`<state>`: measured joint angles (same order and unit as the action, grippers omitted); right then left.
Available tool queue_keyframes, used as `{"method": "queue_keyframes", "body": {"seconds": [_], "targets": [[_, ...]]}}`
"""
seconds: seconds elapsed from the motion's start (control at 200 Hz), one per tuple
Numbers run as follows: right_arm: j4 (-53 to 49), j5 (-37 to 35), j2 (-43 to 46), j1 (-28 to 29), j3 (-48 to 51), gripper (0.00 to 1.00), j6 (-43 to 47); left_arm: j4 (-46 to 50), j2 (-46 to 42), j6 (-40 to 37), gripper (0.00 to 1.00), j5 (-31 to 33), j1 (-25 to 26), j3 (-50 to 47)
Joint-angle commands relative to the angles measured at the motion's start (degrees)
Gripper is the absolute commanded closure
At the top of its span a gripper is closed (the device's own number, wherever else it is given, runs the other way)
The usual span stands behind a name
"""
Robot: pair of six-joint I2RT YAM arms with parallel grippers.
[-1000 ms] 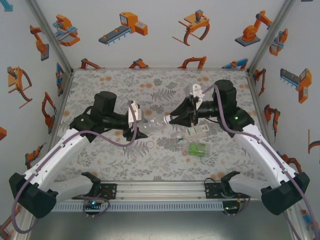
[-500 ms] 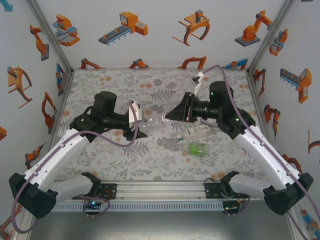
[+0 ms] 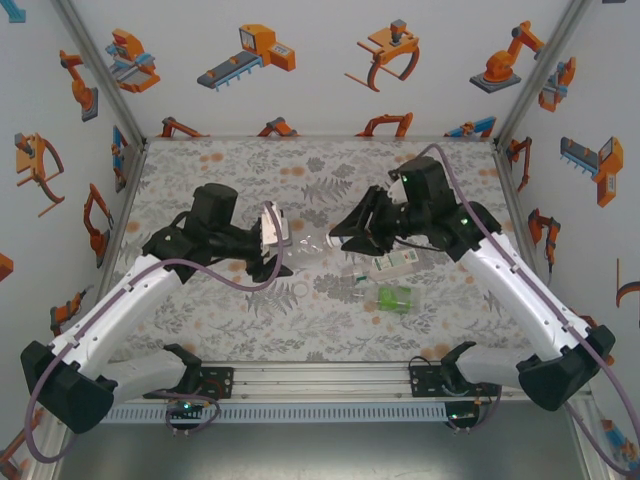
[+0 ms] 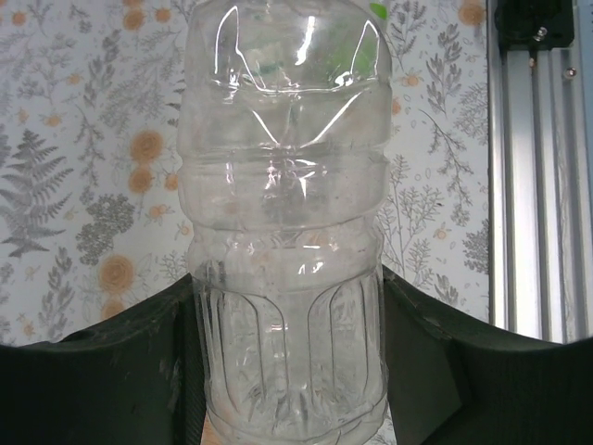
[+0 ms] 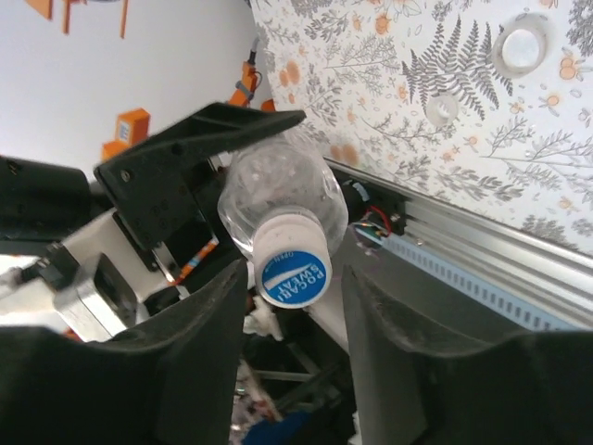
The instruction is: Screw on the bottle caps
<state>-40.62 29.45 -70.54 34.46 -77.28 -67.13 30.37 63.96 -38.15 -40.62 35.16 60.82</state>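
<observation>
The bottle cap point(image 5: 292, 269), white-rimmed with a blue printed top, sits on the neck of a clear bottle point(image 3: 306, 244) held off the table point(image 3: 230, 170) near its middle, neck pointing right. From above the layout is plain: the left gripper point(image 3: 280, 250) comes in from the left and the right gripper point(image 3: 345, 232) from the right, meeting at this bottle.

The left wrist view adds the grip. Its two dark pads point(image 4: 130, 371) press the ribbed lower body from both sides, so these jaws are closed on the clear bottle.

The right wrist view looks straight at the cap's face. The right fingers point(image 5: 208, 362) stand either side of it at a middling width, a thin gap showing on each side, so they grasp nothing. Two small white round pieces point(image 5: 519, 48), caps by the look, lie on the table in this view's upper right.

Overhead, a labelled bottle point(image 3: 392, 264) and a green bottle point(image 3: 395, 297) lie right of centre, nearer the arms' bases.
</observation>
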Motion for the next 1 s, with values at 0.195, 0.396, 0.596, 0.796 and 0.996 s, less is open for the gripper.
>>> {"method": "queue_keyframes", "body": {"seconds": [0.195, 0.396, 0.596, 0.796, 0.996], "targets": [[-6.3, -2.9, 2.9, 0.0, -9.5, 0.35, 38.6, -2.3, -0.5, -1.9, 1.00, -2.0, -0.3, 2.2], [8.4, 10.6, 8.4, 0.0, -3.3, 0.35, 68.8, -2.2, -0.5, -1.8, 1.00, -5.6, -0.3, 2.2], [10.2, 23.7, 8.4, 0.0, -0.6, 0.35, 93.8, -2.3, -1.3, -1.8, 1.00, -8.7, -0.2, 1.8], [11.8, 26.5, 5.6, 0.0, -1.2, 0.42, 96.1, -2.3, -2.0, -1.3, 1.00, -10.5, -0.2, 1.4], [11.5, 27.0, 5.0, -0.3, -0.5, 0.48, 95.9, -1.7, -2.4, -1.7, 1.00, -10.8, -0.2, 1.5]]}}
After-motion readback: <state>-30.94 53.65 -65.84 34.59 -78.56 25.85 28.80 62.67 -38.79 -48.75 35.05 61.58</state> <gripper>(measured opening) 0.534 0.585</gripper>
